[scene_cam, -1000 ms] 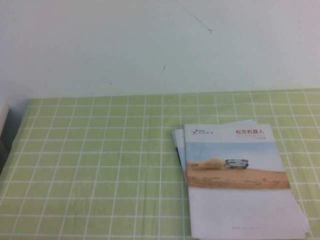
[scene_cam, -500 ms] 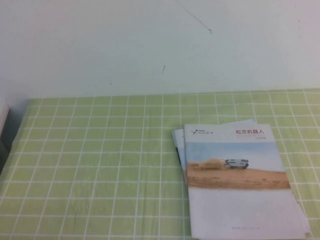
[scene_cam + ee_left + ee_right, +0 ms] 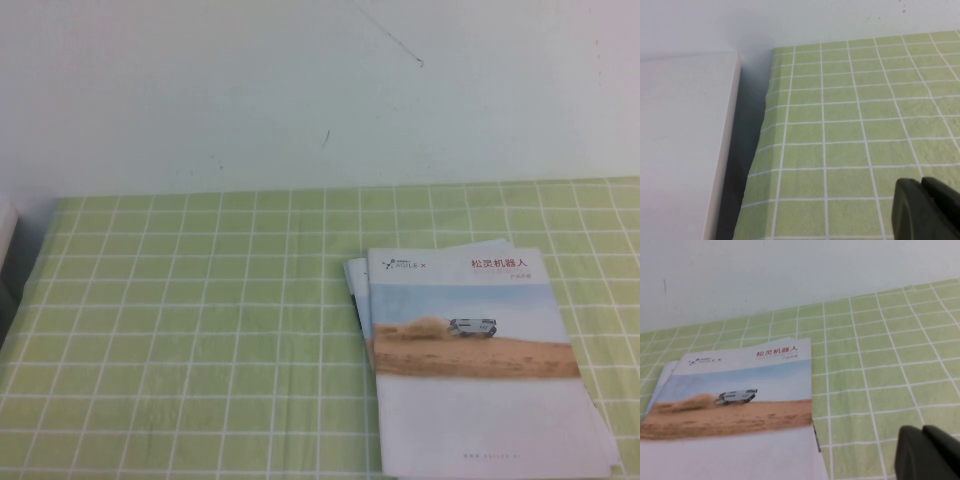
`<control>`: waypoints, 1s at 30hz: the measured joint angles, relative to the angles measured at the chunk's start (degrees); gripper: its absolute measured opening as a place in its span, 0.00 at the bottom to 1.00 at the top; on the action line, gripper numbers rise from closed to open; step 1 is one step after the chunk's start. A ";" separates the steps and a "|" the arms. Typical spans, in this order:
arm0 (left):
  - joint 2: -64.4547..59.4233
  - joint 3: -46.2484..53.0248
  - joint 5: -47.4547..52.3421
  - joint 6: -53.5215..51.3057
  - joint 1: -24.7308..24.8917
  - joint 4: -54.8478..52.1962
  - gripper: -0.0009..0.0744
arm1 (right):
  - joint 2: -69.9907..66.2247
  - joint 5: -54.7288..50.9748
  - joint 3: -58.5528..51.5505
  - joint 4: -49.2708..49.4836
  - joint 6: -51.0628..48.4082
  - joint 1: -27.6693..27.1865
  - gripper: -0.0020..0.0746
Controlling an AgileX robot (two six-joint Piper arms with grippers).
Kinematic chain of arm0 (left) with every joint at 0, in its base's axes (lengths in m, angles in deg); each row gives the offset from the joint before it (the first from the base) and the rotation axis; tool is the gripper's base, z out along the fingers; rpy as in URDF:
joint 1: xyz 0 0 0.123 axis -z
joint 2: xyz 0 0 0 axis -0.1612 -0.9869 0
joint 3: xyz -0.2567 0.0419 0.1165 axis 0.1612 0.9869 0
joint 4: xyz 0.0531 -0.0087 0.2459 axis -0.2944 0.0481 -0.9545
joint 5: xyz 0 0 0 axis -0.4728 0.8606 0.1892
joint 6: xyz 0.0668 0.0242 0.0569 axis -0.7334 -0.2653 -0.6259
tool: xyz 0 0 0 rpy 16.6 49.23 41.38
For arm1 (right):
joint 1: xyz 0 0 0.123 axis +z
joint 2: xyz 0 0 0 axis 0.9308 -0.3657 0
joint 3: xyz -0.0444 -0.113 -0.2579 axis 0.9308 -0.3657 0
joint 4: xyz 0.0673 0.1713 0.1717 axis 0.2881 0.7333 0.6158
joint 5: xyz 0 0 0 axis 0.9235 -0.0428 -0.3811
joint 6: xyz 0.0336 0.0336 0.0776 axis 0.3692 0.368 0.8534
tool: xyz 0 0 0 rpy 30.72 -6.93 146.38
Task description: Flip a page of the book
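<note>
Nothing is seen to have moved since the earlier frames; the scene is unchanged in the high view. At a corner of the right wrist view, the right gripper [image 3: 929, 452] is shown as two dark, matte, rounded fingers pressed together with only a thin seam between them, nothing being pinched; it is held above the bench, just beside the book. The left gripper [image 3: 926, 210] is seen likewise as dark rounded fingers pressed together on nothing, over bare cloth near a white flat-sided panel [image 3: 685, 145]. The bench [image 3: 200, 330] is covered by a light green cloth [image 3: 150, 280] ruled with a white grid, slightly rumpled at its edge. The book [image 3: 480, 370] lies flat and closed on the robot's right side of the bench, near its front edge; it is a thin, glossy, rectangular brochure, its long axis running from front to back, its red title toward the wall. Its cover, the page [image 3: 470, 300], is untouched and lies flat. Similar thin brochures [image 3: 356, 285] are fanned out beneath it; behind, a plain pale wall [image 3: 300, 90] is seen.
</note>
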State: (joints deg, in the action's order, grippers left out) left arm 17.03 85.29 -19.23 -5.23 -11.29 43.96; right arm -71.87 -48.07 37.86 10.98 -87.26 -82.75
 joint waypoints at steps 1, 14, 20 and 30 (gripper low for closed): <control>0.00 0.00 0.00 0.00 0.00 0.00 0.01 | 0.00 0.00 0.00 -0.09 0.00 0.00 0.02; 0.00 0.00 0.00 0.00 0.00 0.00 0.01 | 0.00 0.57 0.00 -0.21 -5.66 0.00 0.02; 0.00 0.00 0.00 -0.64 0.00 -0.64 0.01 | 0.00 3.01 0.00 -0.21 -11.14 0.00 0.02; 0.00 0.00 0.00 -1.22 0.00 -1.41 0.01 | 0.00 3.48 0.00 -0.21 -11.72 0.00 0.02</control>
State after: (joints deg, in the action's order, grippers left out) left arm 17.03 85.29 -19.23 -6.45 -11.29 42.55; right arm -71.87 -44.59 37.86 10.77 -98.98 -82.75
